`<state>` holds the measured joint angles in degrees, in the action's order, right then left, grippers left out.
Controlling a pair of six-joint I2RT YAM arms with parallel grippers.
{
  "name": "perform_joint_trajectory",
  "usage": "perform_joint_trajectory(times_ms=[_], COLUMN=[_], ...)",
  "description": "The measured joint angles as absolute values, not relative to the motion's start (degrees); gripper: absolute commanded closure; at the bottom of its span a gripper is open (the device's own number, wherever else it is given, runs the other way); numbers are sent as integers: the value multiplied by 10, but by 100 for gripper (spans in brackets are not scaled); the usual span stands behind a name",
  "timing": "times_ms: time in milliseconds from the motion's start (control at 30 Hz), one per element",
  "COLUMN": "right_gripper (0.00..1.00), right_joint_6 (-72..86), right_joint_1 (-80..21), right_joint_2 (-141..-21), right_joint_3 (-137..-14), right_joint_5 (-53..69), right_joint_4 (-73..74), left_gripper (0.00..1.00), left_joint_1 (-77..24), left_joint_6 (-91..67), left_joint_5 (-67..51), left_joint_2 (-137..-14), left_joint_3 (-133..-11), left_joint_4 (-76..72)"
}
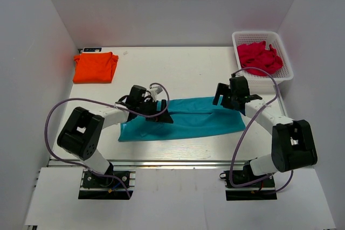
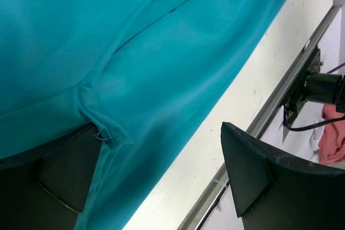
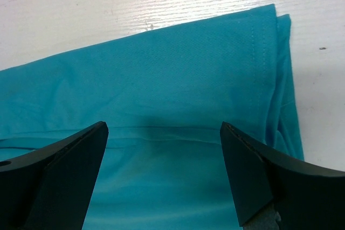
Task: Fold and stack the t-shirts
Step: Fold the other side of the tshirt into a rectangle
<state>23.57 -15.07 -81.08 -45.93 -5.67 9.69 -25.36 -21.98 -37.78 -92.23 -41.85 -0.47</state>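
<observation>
Two black-and-white arms with purple cables, at the near edge of the table (image 1: 178, 74).
Left arm (image 1: 81, 133) and right arm (image 1: 291, 144): chunky black joint housings with white links between them, on black base plates (image 1: 105, 184) just off the table's near edge. A thin mauve cable (image 1: 51, 119) loops off each arm over the table. Left gripper (image 1: 160, 114) and right gripper (image 1: 223, 96) are black. The fingers (image 3: 59, 181) are matte black wedges with flat inner faces and paler, worn tips. A small white connector (image 1: 157, 90) sits at the left wrist.
</observation>
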Motion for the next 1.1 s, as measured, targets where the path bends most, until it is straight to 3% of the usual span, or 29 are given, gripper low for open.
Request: perform_joint_trajectory(times_ms=[333, 633, 1100], right_gripper=[10, 10, 10], right_joint_6=[241, 251, 250], right_joint_1=[-151, -150, -150], right_joint_2=[-855, -854, -835], right_joint_3=[-460, -460, -460], right_joint_5=[-44, -66, -74], right_joint_4=[90, 93, 92], left_gripper=[0, 0, 0], left_joint_1=[-288, -316, -329], left_joint_6=[-166, -150, -123], left_joint_5=[-321, -340, -347], left_joint_2=[-858, -982, -1001], left_joint_3=[-513, -534, -560], left_joint_4=[39, 49, 91])
